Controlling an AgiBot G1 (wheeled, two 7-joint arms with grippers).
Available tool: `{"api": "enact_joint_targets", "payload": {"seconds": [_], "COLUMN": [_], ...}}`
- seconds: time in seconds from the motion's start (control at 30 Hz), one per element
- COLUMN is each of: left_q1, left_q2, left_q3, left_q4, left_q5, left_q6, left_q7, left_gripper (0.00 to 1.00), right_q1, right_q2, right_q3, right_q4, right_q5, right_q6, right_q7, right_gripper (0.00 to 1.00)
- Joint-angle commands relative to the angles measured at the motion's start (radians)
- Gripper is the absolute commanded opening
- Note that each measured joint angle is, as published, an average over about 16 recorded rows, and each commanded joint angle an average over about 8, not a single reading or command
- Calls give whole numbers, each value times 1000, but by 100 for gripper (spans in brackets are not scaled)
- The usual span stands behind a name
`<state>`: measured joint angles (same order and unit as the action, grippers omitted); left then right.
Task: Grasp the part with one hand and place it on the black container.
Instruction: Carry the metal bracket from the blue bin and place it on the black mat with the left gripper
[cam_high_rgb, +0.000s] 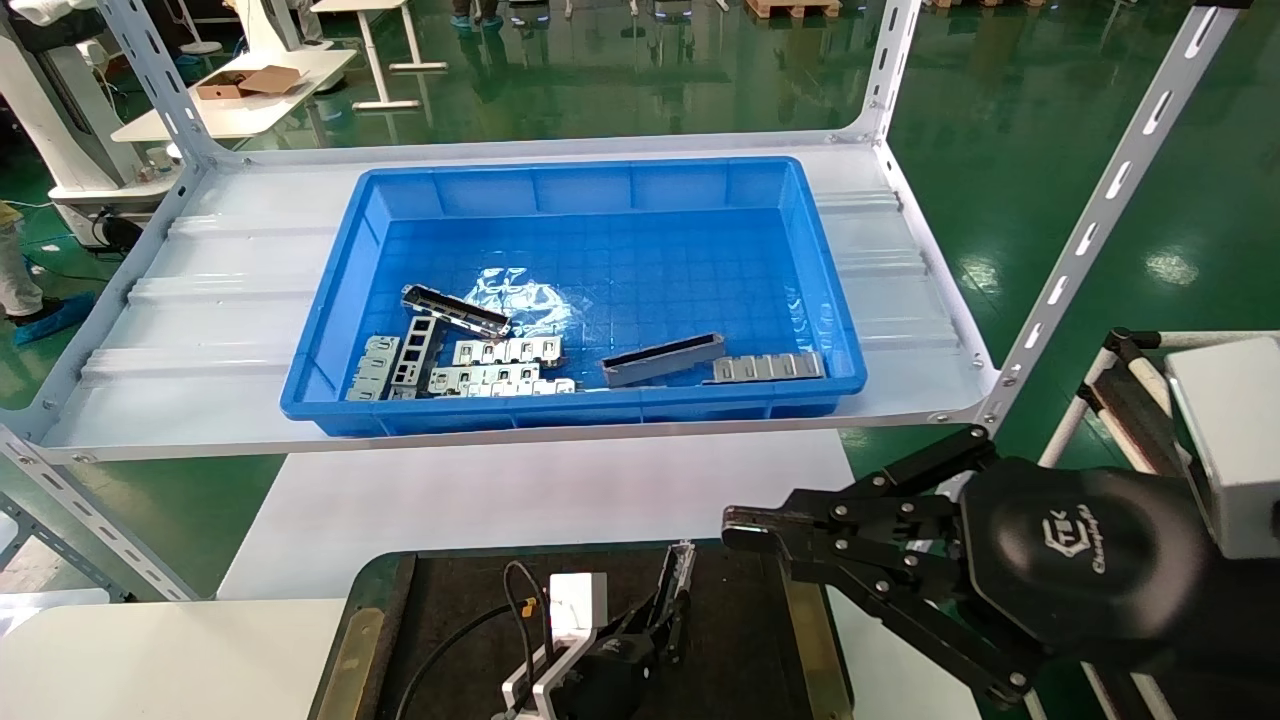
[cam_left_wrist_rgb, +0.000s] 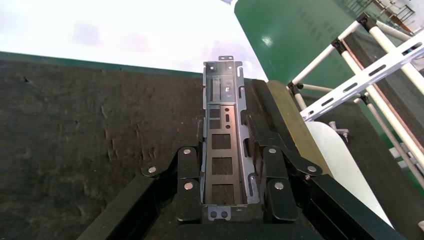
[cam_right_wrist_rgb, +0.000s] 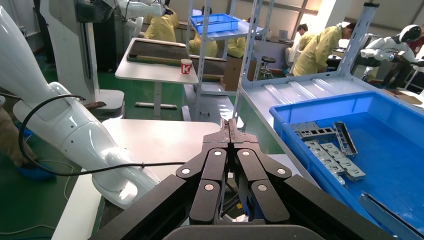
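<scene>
The left end effector (cam_high_rgb: 672, 605), low in the centre of the head view, is clamped on the part (cam_left_wrist_rgb: 226, 135), its two black fingers (cam_left_wrist_rgb: 187, 177) pressed against the long sides of the slim metal trough. In the left wrist view the part runs straight out from between the fingers, its ladder-like row of rectangular cut-outs facing the camera and its far end pointing toward the upper middle of the frame. It is held over the black container (cam_high_rgb: 460, 590), whose dark matte surface fills the left side of the left wrist view and whose brass-olive rim shows at the lower centre of the head view. Whether the part touches the surface cannot be told.

The right end effector (cam_high_rgb: 735, 528) sits at the lower right of the head view, just beyond the container's right rim, its fingers pressed together with nothing between them.

Higher in the head view, a blue bin (cam_high_rgb: 575, 180) rests on the metal rack's shelf, holding similar brackets and flat shiny strips (cam_high_rgb: 768, 367) along its near edge.
</scene>
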<state>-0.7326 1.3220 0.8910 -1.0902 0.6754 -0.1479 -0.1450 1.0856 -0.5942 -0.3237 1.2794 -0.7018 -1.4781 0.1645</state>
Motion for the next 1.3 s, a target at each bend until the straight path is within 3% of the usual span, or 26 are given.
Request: {"api": "enact_joint_targets", "payload": {"seconds": [0.03, 0.57, 1.3], "left_q1": [-1, 5, -15], "left_q2": [17, 36, 40], "left_q3": [-12, -37, 35], "left_q4": [22, 70, 121], "left_q5": [9, 54, 172], "left_q6": [8, -3, -50], "left_q7": [-3, -84, -256], "left_gripper": [0, 0, 0], "right_q1": [0, 0, 0], "right_q2": [0, 0, 0], "right_q3": [0, -1, -1], "right_q4": [0, 0, 0], "right_q5": [0, 0, 1], "right_q6": [0, 0, 1], "right_q7": [0, 0, -1], "right_gripper": [0, 0, 0]}}
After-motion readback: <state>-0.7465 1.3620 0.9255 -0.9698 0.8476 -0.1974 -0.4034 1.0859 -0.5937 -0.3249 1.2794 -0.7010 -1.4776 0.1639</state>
